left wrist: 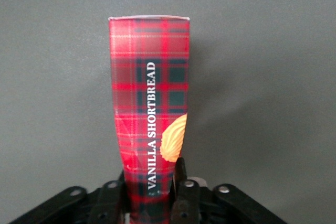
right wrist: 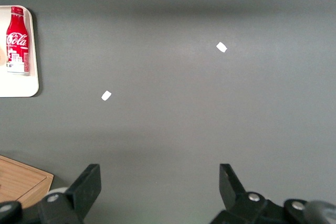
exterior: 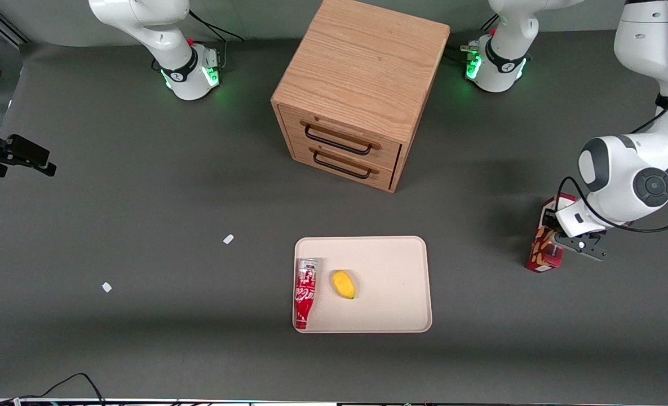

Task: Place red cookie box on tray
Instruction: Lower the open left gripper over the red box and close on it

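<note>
Red cookie box point(left wrist: 152, 114) sits between the gripper point(left wrist: 155, 192) fingers, clamped at one end, its length sticking out away from the wrist. Box is at the working arm's end of the table, well apart from the tray point(exterior: 393, 265). Arm bent over it, wrist low over the box.
</note>
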